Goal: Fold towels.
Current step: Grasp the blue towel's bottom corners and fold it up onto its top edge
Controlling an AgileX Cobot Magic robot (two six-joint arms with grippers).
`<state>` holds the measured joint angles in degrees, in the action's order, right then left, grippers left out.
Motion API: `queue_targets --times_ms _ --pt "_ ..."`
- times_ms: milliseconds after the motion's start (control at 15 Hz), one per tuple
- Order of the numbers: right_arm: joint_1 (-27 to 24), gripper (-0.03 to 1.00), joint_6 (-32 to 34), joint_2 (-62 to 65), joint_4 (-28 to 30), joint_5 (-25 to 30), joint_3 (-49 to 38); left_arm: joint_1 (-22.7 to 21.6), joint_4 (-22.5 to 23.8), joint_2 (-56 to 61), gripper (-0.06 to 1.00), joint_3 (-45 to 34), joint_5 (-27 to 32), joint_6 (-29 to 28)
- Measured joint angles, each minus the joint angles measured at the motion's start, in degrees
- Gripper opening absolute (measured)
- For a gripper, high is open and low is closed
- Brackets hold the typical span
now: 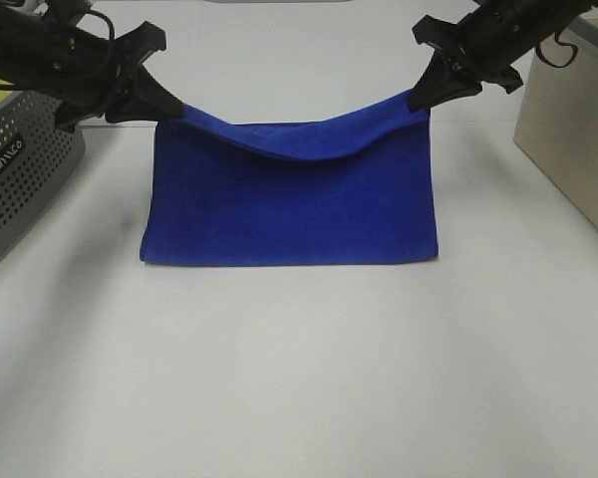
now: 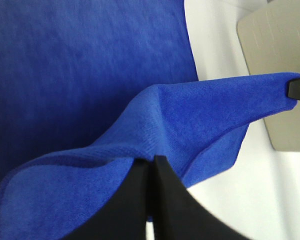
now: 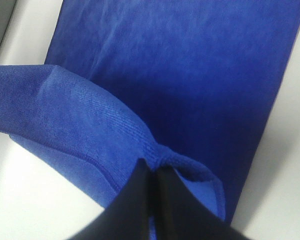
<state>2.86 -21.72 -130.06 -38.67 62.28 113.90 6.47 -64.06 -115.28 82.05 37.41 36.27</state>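
Observation:
The royal-blue towel (image 1: 289,204) lies on the white table, folded over itself, its upper layer sagging between two lifted far corners. My left gripper (image 1: 176,108) is shut on the far left corner and holds it above the table. My right gripper (image 1: 417,100) is shut on the far right corner at the same height. In the left wrist view the shut black fingers (image 2: 151,162) pinch the towel's hem (image 2: 90,175). In the right wrist view the shut fingers (image 3: 151,170) pinch the hemmed corner (image 3: 185,167). The white tag is not visible.
A grey perforated basket (image 1: 20,169) stands at the left edge with something yellow-green inside. A beige box (image 1: 573,129) stands at the right edge and shows in the left wrist view (image 2: 275,45). White tabletop (image 1: 299,378) lies in front of the towel.

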Motion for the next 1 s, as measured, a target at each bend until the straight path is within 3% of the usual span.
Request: queue_targets --times_ms 333,533,1000 --pt "0.0 0.02 2.9 -14.8 2.9 0.4 22.8 0.0 0.3 -11.3 0.0 16.1 -4.9 0.1" --pt "0.0 0.02 2.8 -17.8 3.6 -7.0 24.1 0.0 0.3 -15.1 0.0 20.7 -10.4 4.3" --pt "0.1 0.02 0.8 -21.3 2.3 -18.1 24.1 2.5 -5.0 -21.2 0.0 21.8 -21.6 24.1"
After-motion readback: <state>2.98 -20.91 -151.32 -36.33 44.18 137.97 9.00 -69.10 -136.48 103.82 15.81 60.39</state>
